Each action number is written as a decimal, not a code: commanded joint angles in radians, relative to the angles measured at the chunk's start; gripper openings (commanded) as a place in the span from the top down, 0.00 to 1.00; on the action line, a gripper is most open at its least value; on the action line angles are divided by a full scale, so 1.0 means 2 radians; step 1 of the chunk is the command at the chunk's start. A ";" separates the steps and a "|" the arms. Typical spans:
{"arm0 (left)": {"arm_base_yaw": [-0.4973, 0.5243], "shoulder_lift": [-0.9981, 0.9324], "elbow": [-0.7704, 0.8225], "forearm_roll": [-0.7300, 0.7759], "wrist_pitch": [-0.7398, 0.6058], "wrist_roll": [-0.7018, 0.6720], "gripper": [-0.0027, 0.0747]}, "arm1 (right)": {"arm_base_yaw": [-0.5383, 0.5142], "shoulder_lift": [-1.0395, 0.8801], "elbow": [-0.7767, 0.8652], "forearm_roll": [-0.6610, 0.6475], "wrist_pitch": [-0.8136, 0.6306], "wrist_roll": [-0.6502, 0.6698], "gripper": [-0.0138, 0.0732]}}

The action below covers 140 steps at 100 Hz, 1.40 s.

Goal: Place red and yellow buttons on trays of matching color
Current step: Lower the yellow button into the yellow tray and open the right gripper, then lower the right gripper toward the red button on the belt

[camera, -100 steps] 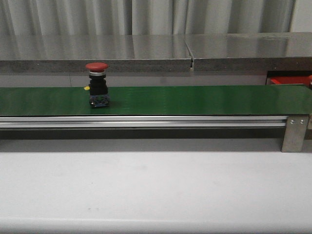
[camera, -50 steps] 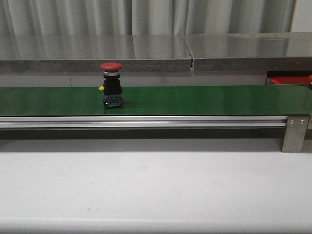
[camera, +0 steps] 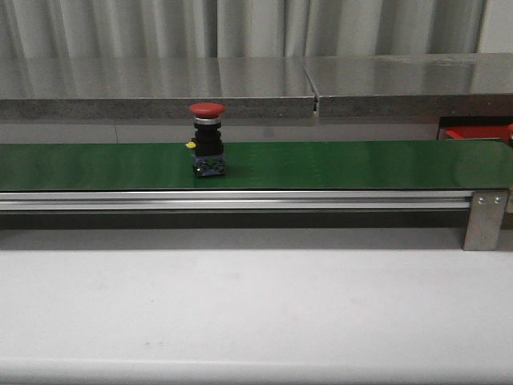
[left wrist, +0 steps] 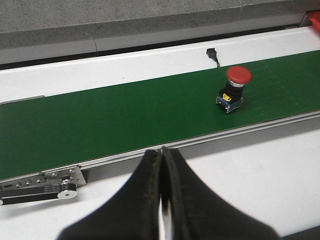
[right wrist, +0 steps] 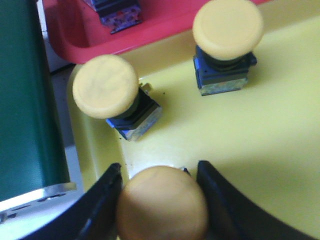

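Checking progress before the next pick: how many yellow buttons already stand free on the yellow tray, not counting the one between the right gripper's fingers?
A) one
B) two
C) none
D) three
B: the right wrist view shows two yellow buttons standing on the yellow tray, apart from the third button between the right gripper fingers.

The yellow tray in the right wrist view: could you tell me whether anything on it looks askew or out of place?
One yellow button on the yellow tray near the rim leans tilted, while its neighbour stands squarer. The right end effector brackets a third yellow button. All match the tray's colour; nothing looks spilled or damaged.
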 commanded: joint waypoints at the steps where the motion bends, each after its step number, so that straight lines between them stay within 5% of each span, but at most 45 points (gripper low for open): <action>1: -0.003 0.000 -0.014 -0.010 -0.033 -0.004 0.99 | -0.004 -0.004 -0.012 0.016 -0.018 -0.001 0.66; 22: -0.003 0.000 -0.014 -0.010 -0.033 -0.004 0.99 | -0.004 0.011 -0.013 0.018 -0.014 -0.002 0.61; 41: -0.003 0.000 -0.014 -0.010 -0.033 -0.004 0.99 | -0.004 0.011 -0.013 0.019 -0.013 -0.002 0.23; 51: -0.003 0.000 -0.014 -0.010 -0.033 -0.004 0.99 | -0.004 0.011 -0.013 0.019 -0.014 -0.002 0.13; 100: -0.003 0.000 -0.014 -0.010 -0.033 -0.004 0.99 | -0.004 -0.031 -0.031 0.004 0.020 -0.003 0.13; 140: -0.003 0.000 -0.014 -0.010 -0.033 -0.004 0.99 | 0.013 -0.052 -0.133 -0.018 0.188 -0.003 0.13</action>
